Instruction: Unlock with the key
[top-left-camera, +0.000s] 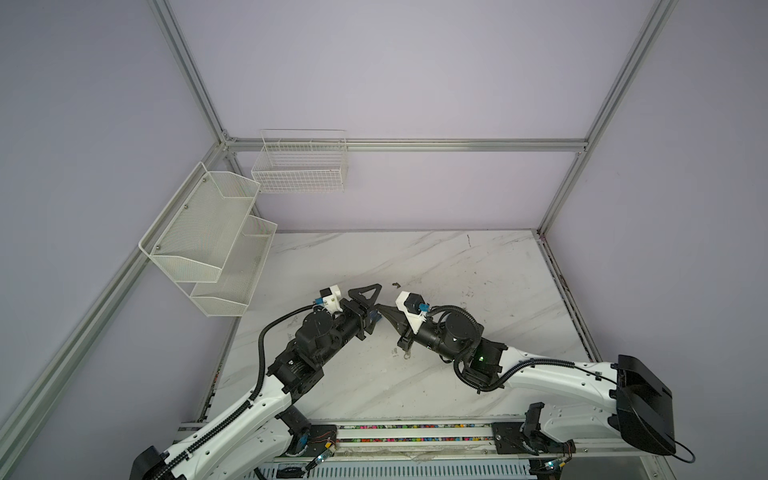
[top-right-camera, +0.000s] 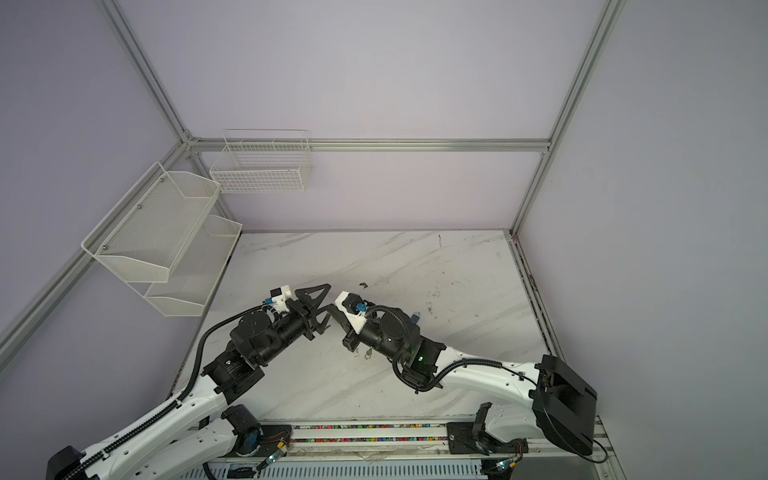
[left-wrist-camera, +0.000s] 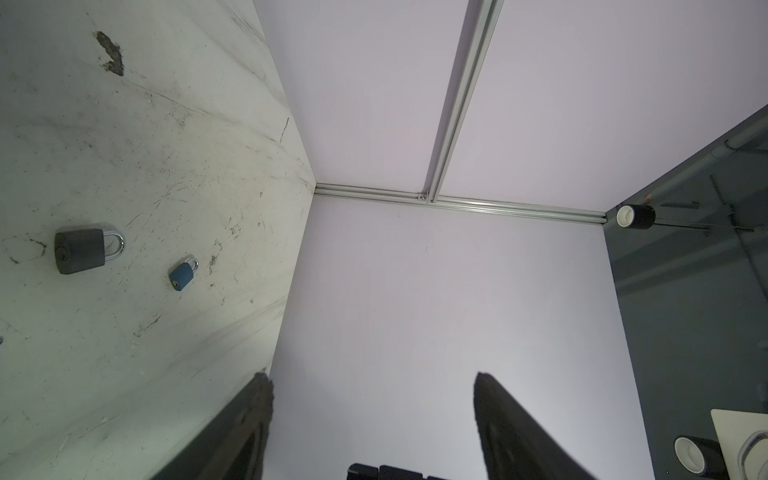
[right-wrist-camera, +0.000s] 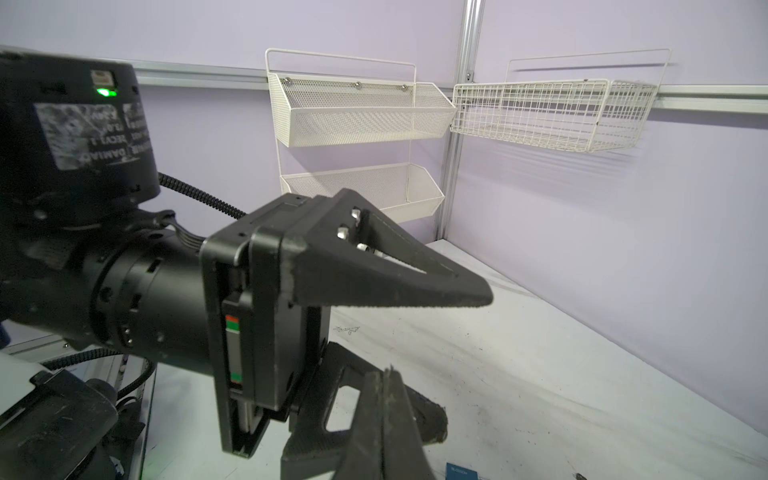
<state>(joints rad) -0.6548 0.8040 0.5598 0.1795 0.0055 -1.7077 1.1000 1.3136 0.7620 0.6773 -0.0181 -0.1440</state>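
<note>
While arms face tip-to-tip over white marble bench (top-left-camera: 457, 270), left pincer (left-wrist-camera: 374, 378) gapes wide, empty; right pincer (top-left-camera: 380, 307), at its 3 o'clock, shut tight, contents unclear; grey padlock (left-wrist-camera: 79, 250) & small blue padlock (left-wrist-camera: 183, 274) lie apart.

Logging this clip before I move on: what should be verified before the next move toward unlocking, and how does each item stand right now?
1. Left gripper open and empty: ok.
2. Right gripper shut: ok.
3. Key held in the right gripper: cannot tell; too little shows at its closed tips.
4. Grey padlock and blue padlock lying on the table with shackles closed, seen from the left wrist: ok.
5. A padlock steadied for the key: not ok; neither gripper touches either one.
6. Room between the two grippers: not ok; in both top views their tips nearly meet.
</note>
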